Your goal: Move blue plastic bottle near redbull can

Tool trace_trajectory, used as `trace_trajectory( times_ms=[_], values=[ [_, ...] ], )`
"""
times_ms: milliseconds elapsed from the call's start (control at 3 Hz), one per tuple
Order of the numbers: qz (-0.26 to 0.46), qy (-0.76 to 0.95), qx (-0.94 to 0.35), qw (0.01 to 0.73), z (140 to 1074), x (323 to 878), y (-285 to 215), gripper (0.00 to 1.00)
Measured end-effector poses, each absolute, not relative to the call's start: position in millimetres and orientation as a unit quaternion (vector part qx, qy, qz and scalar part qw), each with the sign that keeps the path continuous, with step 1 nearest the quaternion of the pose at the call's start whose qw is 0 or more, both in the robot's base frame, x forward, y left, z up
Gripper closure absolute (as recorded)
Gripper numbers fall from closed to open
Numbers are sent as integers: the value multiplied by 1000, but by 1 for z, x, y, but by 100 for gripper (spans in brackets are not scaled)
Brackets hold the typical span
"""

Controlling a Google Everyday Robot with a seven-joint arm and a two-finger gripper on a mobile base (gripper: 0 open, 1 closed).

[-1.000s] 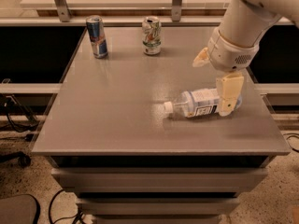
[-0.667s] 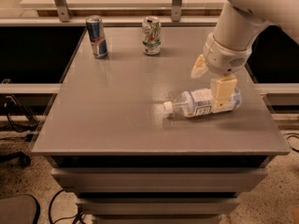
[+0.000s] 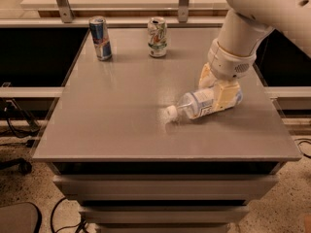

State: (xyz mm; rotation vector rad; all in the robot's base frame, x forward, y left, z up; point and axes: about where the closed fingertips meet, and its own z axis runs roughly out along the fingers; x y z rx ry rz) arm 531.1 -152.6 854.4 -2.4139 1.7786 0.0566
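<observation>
The gripper (image 3: 216,87) is down on the right side of the table (image 3: 121,130), right over the blue plastic bottle (image 3: 197,104). It is closing on the bottle, and its cream body hides the bottle's middle and part of the label. The bottle lies on its side, and the white cap (image 3: 170,112) points left towards mid-table. The arm (image 3: 243,28) rises up and right and is cut off by the top and right borders.

Over at the far-left corner, the redbull can (image 3: 100,38) stands upright, close to the table's back and left edges and well apart from the bottle. A white-and-green can (image 3: 157,37) stands upright to its right along the back edge, with a gap between the two. A broad stretch of bare grey tabletop runs from the cap to the redbull can. The bottle's base end sits near the right edge. Drawer fronts (image 3: 165,188) show below the front lip.
</observation>
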Motion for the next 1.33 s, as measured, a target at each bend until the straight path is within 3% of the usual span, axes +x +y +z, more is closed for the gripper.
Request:
trace_trajectory(
  times_ms=[333,1000,1333],
  values=[
    [15,578,-812,86,867,529,-141,98],
    [9,519,-847,115,895,521,-85,100],
    [9,519,-847,116,895,521,-85,100]
  ],
)
